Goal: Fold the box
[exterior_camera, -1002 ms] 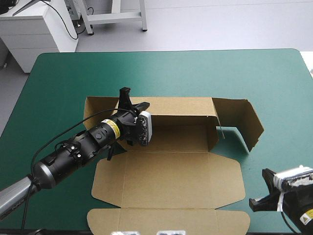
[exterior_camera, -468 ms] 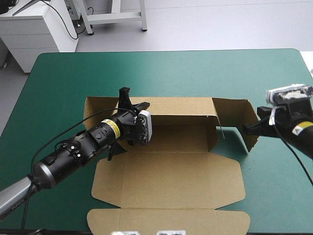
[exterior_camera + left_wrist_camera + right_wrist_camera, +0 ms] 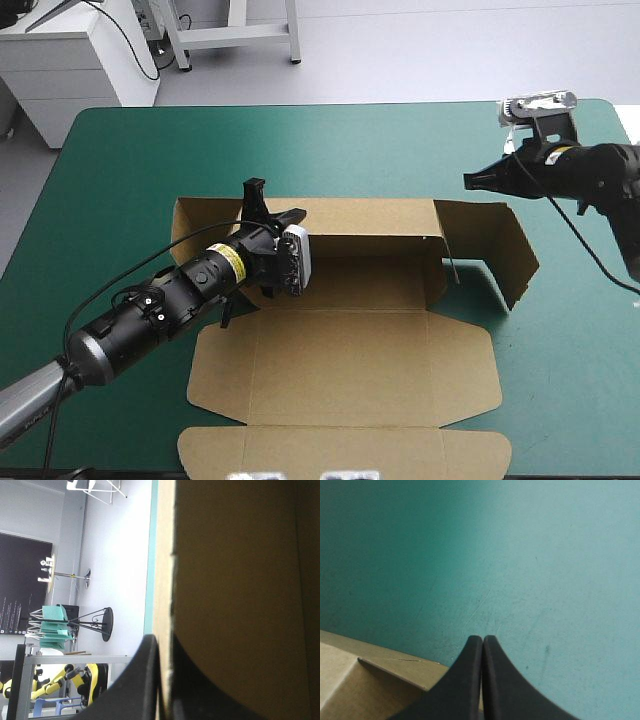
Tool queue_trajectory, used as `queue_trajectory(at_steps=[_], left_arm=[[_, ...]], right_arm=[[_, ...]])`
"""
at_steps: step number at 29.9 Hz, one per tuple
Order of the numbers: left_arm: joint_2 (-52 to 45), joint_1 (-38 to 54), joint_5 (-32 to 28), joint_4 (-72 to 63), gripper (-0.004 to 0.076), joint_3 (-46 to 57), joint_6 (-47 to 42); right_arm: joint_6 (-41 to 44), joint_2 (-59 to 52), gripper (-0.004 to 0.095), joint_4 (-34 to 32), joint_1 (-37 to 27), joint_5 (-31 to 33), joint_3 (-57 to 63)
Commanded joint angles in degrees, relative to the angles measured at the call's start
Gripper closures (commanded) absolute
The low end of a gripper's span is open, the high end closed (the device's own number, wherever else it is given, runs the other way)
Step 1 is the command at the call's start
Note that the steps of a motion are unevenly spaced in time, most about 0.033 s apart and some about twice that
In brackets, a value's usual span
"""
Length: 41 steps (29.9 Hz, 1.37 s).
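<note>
Box: we see the brown box in the middle of the tabletop. Its broad lid panel lies flat toward the near edge and its far long wall is raised upright.
Right-end flap: at the box's right end a flap stands up and bends toward the tabletop's right edge (it sits at a slant, not square to the wall).
Left pincer: the left pincer grips the raised far wall near its left end. It is all but closed, with the board between its black fingers, one on each face of the wall.
Right pincer: the right pincer hangs over the teal-green cover toward the far right corner. It is beyond the standing flap and apart from it.
Right pincer's state: we see its two fingers pressed together into a single point, with nothing between them.
Under the right pincer: bare teal-green cover lies ahead of the tips, and a corner of the box's board shows just beside and below them.
</note>
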Motion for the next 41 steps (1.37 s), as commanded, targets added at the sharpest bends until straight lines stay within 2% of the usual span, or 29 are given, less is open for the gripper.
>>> queue_trajectory(at_steps=[1, 10, 22, 28, 32, 36, 41], left_arm=[[-1.65, -0.02, -0.91, -0.94, 0.0732, -1.34, -0.72], [-1.65, -0.02, -1.35, -0.94, 0.0732, -1.34, -2.10], [-1.65, -0.02, -2.37, -0.94, 0.0732, -1.34, -3.32], [-1.65, 0.07, -2.23, -0.94, 0.0732, -1.34, -4.09], [-1.65, 2.13, -4.07, -1.90, 0.0732, -1.34, -7.86], [-1.76, 3.39, -4.20, -2.80, 0.0732, -1.34, -7.52], [-1.76, 3.39, -3.95, -2.40, 0.0732, -1.34, -7.52]], right_arm=[[0.09, 2.43, 0.0926, 1.11, 0.09, 0.82, -5.04], [2.57, 8.48, 0.0926, 1.11, 0.09, 5.44, -8.33], [2.56, 10.04, 0.0926, 0.88, 0.09, 20.81, -8.33], [2.14, 9.19, 0.0928, 3.70, 0.09, 20.82, -8.19], [2.14, 9.08, 0.0928, 2.18, 0.09, 20.82, -8.19], [2.34, 9.08, 0.0928, 1.34, 0.09, 20.82, -8.19], [1.58, 9.20, 0.0928, 5.55, 0.09, 20.82, -8.19]])
